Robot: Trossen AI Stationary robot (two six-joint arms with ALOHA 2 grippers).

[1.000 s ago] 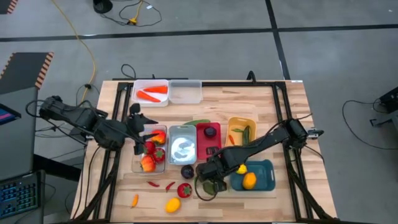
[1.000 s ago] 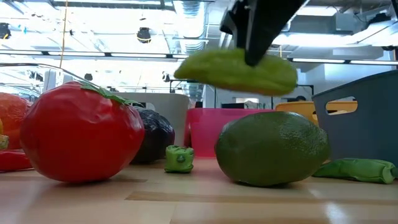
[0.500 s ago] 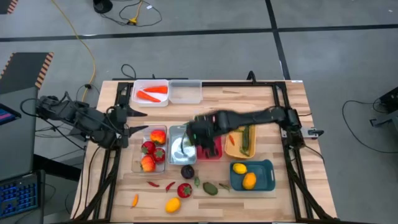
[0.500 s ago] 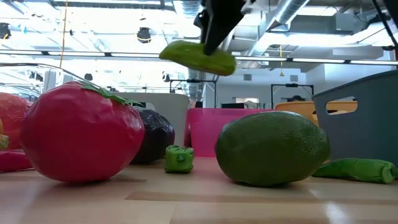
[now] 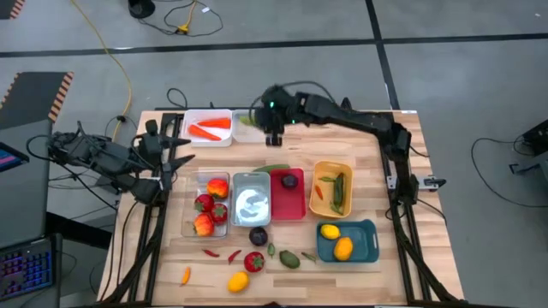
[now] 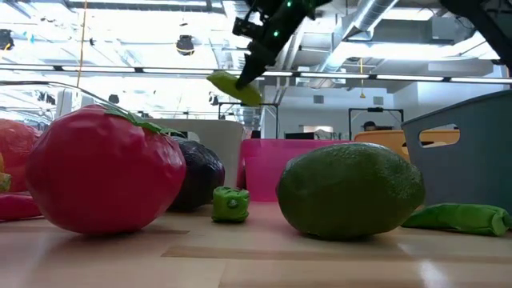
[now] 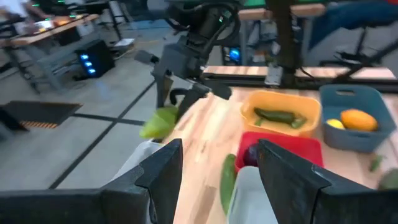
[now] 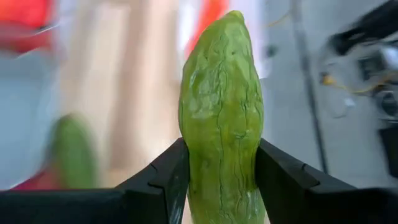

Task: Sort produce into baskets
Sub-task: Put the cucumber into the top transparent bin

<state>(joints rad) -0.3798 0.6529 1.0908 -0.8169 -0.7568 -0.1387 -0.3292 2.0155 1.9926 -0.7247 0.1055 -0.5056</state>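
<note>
Green and wrinkled, the pod [image 8: 222,112] sits clamped between the right gripper's [image 5: 274,130] two dark fingers [image 8: 166,177], standing up out of the jaws in the right wrist view; it is carried well clear of the table, as the low view shows it hanging high [image 6: 234,86] under the arm; directly below the gripper lies the clear bin [image 5: 255,127] at the far edge of the table, with the white bin [image 5: 208,128] of orange carrots [image 5: 211,131] just beside it.

To do this step well, I judge the pod should be brought low over the clear bin's middle before the fingers part; let go from this height, a light toy could bounce out or land among the carrots; the wrist should be settled first, since the pod sticks far out of the jaws and will tip as it falls.

Well apart from the gripper, nearer the front edge, sit the red bin [image 5: 287,203], the yellow bin [image 5: 319,175] with its green pieces, and the teal bin [image 5: 366,248]; loose produce lies beyond those, among it a tomato [image 5: 253,261] and a green avocado-like piece [image 5: 290,259].

Off to the side, the left gripper [image 5: 169,147] hangs parted and empty, clear of the drop.
</note>
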